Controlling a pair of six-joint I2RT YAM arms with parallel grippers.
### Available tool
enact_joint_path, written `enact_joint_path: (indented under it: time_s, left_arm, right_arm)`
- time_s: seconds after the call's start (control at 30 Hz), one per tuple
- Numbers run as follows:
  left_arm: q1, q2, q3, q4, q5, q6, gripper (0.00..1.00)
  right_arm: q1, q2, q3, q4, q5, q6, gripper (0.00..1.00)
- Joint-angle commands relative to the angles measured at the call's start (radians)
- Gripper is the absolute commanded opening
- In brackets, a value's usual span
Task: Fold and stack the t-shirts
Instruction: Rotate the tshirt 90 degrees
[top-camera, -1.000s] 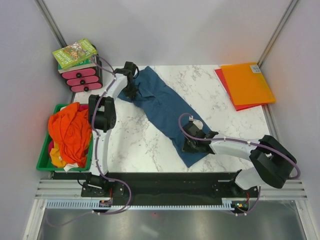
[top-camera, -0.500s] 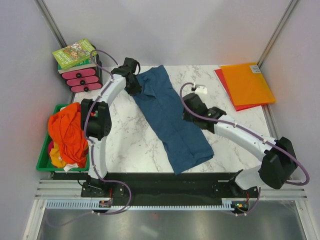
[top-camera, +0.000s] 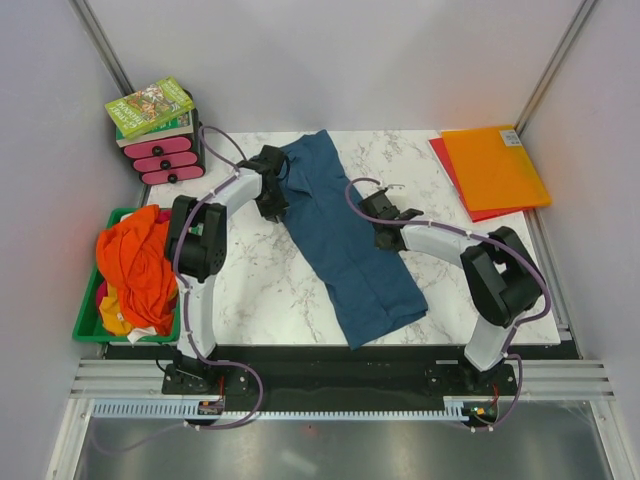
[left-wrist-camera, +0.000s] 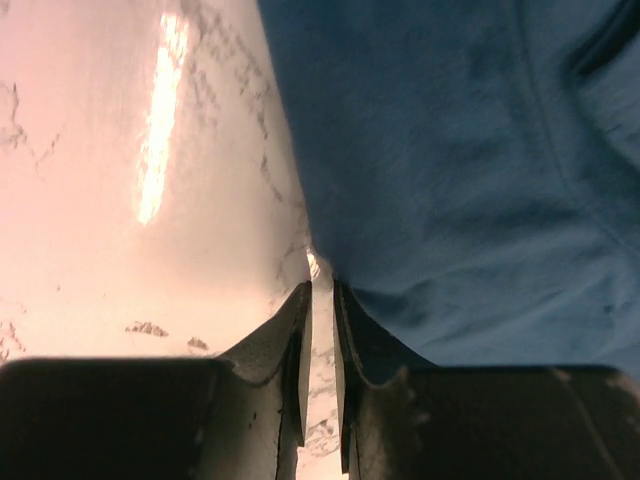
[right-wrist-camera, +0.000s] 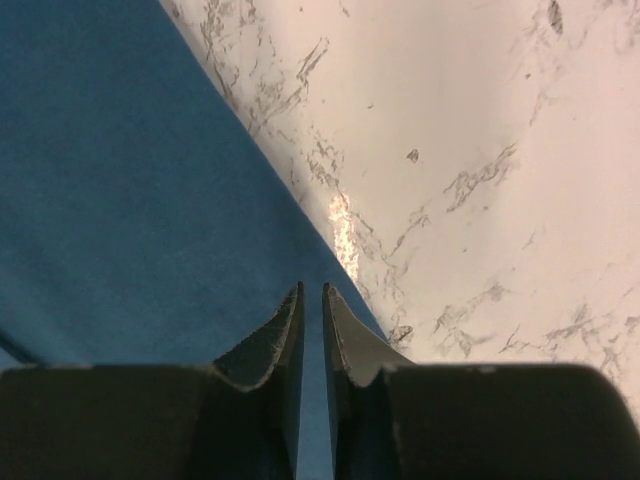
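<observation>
A green bin (top-camera: 88, 325) at the worktop's (top-camera: 260, 285) left edge holds the bundled orange t-shirts (top-camera: 140, 265). Behind it, at the far left corner, a book (top-camera: 150, 106) lies on pink drawers (top-camera: 160, 160). The left tool (top-camera: 273, 203) is down at the left edge of the teal t-shirt (top-camera: 345, 240). In its wrist view the fingers are a narrow slit apart with bare marble showing between them and nothing clamped. The teal t-shirt lies as a long band running from the far middle of the worktop to the near edge. The right tool (top-camera: 384, 236) is at the shirt's right edge, its fingers likewise slightly apart and gripping nothing. An orange folder (top-camera: 495, 165) lies on a red folder (top-camera: 445, 155) in the far right corner.
</observation>
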Motion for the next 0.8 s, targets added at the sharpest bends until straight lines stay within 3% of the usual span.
enact_joint_path:
  time_s: [0.0, 0.23, 0.43, 0.6, 0.77]
  left_arm:
    - [0.002, 0.078, 0.087, 0.006, -0.051, -0.007, 0.20]
    - [0.001, 0.241, 0.343, -0.129, -0.090, 0.043, 0.20]
    - [-0.001, 0.347, 0.607, -0.187, -0.100, 0.091, 0.22]
    - [-0.001, 0.379, 0.703, -0.189, -0.088, 0.117, 0.24]
    - [0.007, 0.325, 0.669, -0.192, -0.137, 0.085, 0.25]
  right_arm:
    - [0.001, -0.019, -0.041, 0.039, -0.044, 0.043, 0.19]
    - [0.024, -0.089, -0.228, 0.076, -0.171, 0.120, 0.19]
    - [0.183, -0.076, -0.320, 0.131, -0.237, 0.225, 0.19]
    - [0.286, 0.005, -0.277, 0.158, -0.279, 0.272, 0.19]
    - [0.233, -0.065, -0.196, 0.078, -0.142, 0.201, 0.23]
